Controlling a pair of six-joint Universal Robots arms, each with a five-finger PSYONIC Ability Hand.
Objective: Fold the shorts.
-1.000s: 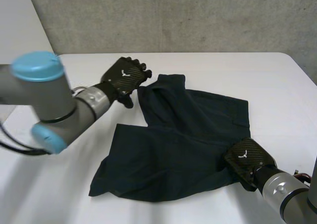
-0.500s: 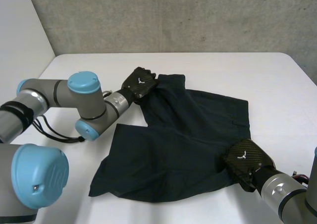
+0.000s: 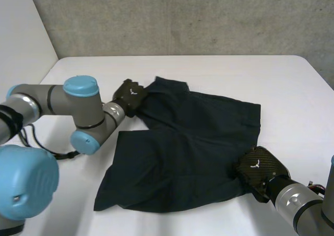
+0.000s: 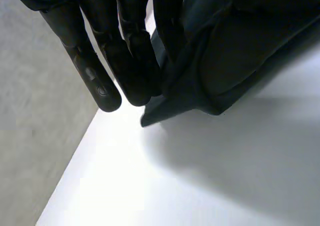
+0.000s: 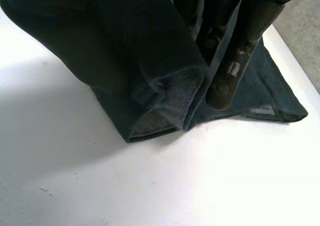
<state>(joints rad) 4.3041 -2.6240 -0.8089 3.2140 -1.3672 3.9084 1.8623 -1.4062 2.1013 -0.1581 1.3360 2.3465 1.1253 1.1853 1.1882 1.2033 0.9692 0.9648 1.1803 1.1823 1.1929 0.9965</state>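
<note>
Left hand (image 3: 129,94) at upper left of centre pinches a far corner of the shorts (image 3: 193,142) — they spread diagonally across the counter (image 3: 292,90) to lower right, where the right hand (image 3: 261,168) clamps the near corner.

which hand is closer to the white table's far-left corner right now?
Left. The left hand pinches the dark fabric shorts at their far-left edge, near that corner of the white table. The right hand holds the shorts' near-right edge, diagonally opposite the corner.
</note>
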